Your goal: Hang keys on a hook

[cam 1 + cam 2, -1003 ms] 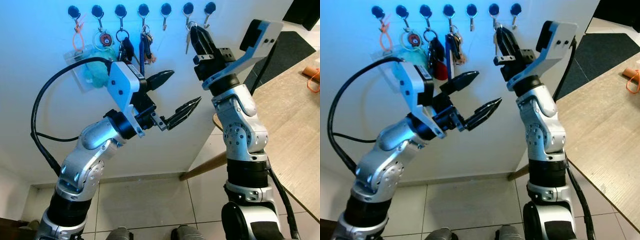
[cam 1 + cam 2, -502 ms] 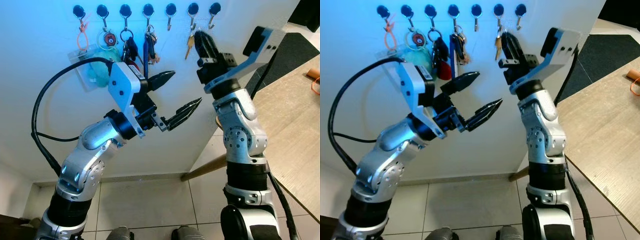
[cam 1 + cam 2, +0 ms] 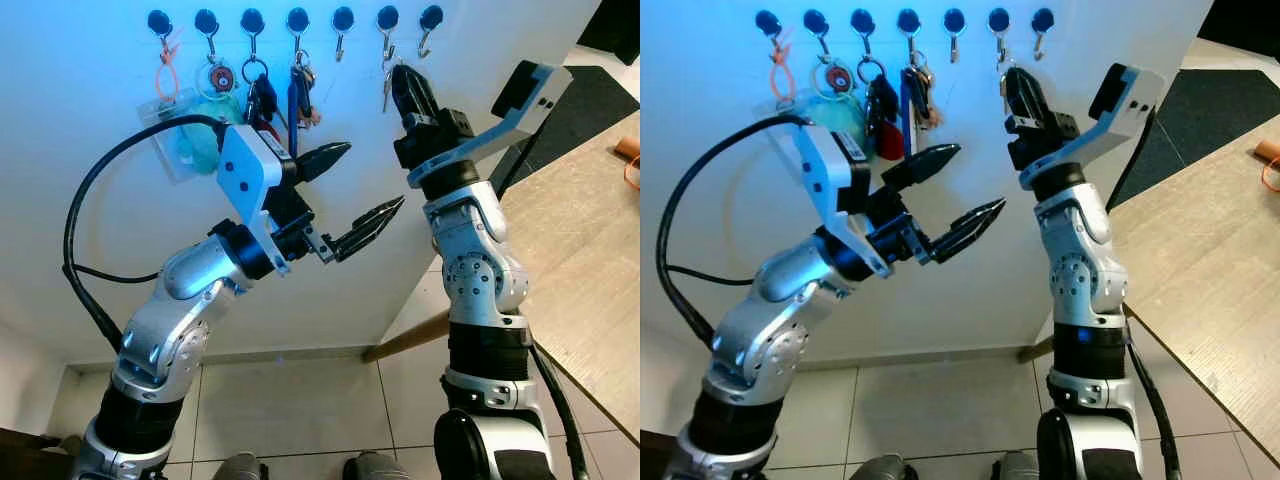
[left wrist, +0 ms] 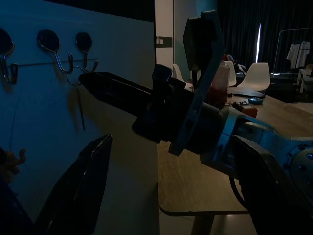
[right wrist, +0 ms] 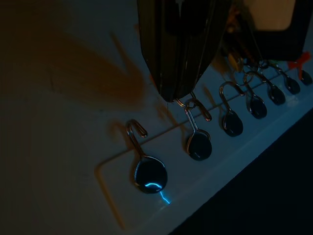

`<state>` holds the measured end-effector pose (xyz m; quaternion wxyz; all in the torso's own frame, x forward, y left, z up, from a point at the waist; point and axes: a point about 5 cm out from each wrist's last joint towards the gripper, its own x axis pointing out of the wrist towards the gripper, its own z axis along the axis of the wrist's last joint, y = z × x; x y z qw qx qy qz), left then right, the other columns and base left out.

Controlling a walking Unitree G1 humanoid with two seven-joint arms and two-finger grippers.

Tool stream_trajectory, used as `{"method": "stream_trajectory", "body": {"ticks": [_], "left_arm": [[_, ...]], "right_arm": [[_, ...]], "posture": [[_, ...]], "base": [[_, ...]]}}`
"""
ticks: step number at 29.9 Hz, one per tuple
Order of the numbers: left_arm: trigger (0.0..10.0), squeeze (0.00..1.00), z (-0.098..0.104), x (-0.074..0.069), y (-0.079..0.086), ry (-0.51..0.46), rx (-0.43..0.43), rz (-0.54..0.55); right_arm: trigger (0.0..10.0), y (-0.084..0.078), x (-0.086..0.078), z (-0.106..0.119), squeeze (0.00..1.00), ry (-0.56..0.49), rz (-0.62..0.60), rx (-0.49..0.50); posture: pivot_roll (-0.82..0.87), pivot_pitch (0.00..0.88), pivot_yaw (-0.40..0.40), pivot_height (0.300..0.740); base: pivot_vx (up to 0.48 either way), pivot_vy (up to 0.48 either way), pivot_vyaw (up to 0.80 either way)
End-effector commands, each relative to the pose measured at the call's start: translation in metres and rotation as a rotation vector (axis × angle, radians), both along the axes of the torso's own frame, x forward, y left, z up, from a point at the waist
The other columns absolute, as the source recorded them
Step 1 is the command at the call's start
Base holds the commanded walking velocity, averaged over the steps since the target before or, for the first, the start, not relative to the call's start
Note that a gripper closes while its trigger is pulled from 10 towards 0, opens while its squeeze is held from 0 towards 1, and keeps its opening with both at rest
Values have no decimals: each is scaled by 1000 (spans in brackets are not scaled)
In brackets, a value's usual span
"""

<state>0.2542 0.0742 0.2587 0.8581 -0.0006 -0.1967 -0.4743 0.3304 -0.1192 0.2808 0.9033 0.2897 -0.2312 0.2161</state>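
Right gripper [image 3: 398, 78], upper centre of frame, is closed on the keys [image 3: 386, 88] with their ring at the hook [image 3: 386, 42], apparently on; release remains.

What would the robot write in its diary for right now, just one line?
step: hanging key | right gripper: shut on key ring at sixth hook | left gripper: open, idle | last hook: bare
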Motion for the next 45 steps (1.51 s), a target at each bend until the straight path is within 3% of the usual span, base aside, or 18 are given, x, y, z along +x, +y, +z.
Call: {"method": "stream_trajectory", "body": {"ticks": [1, 22, 29, 30, 31, 32, 33, 34, 45], "left_arm": [[10000, 0, -1, -2, -1, -14, 36, -4], [10000, 0, 9, 0, -1, -38, -17, 18], [10000, 0, 11, 0, 0, -41, -24, 21], [10000, 0, 11, 0, 0, -41, -27, 22], [10000, 0, 12, 0, 0, -42, -30, 23], [10000, 0, 12, 0, 0, -42, -30, 23], [10000, 0, 12, 0, 0, -42, -32, 24], [10000, 0, 13, 0, 0, -43, -33, 24], [10000, 0, 14, 1, 0, -43, -38, 24]], "right_arm": [[10000, -9, 3, -7, 0, 51, -19, 49], [10000, -17, 19, -8, 0, 134, 15, 222], [10000, -18, 22, -6, 20, 133, 12, 222], [10000, -18, 22, -6, 247, 132, 12, 223], [10000, -18, 22, -6, 616, 131, 12, 224], [10000, -18, 22, -6, 616, 131, 12, 224], [10000, -18, 23, -6, 851, 129, 12, 224], [10000, -18, 23, -5, 945, 128, 12, 224], [10000, -17, 23, -5, 1000, 121, 12, 224]], "posture": [[23, 111, -6, 740], [23, 115, -6, 740], [24, 116, -9, 740], [24, 117, -9, 740], [24, 117, -9, 740], [24, 117, -9, 740], [24, 117, -8, 740], [24, 118, -7, 740], [27, 119, -4, 740]], "base": [[0, 0, 0], [0, 0, 0], [0, 0, 0], [0, 0, 0], [0, 0, 0], [0, 0, 0], [0, 0, 0], [0, 0, 0], [0, 0, 0]]}}
